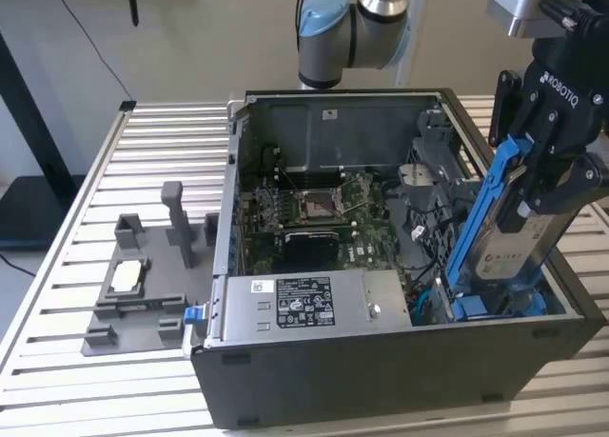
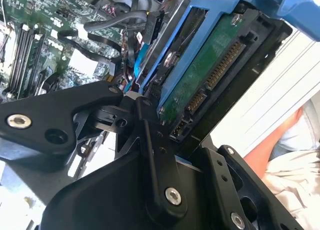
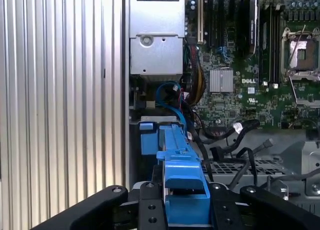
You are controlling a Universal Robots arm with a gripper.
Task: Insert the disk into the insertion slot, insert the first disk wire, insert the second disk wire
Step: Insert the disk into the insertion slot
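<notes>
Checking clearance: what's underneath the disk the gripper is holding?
Under the tilted disk, clamped in the gripper, lies the insertion slot with blue tabs, dark cables beside it. Its floor is hidden by the disk and case wall.

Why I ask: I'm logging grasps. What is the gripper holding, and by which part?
The gripper holds the blue-framed disk, clamped at its upper end, where the connectors are.

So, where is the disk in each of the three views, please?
Exterior view: the disk, tilted over the case, at the exterior view's right.
Second wrist view: its green board side, in the blue carrier.
First wrist view: its blue carrier, seen edge-on.
Shared landmark: the green motherboard.
</notes>
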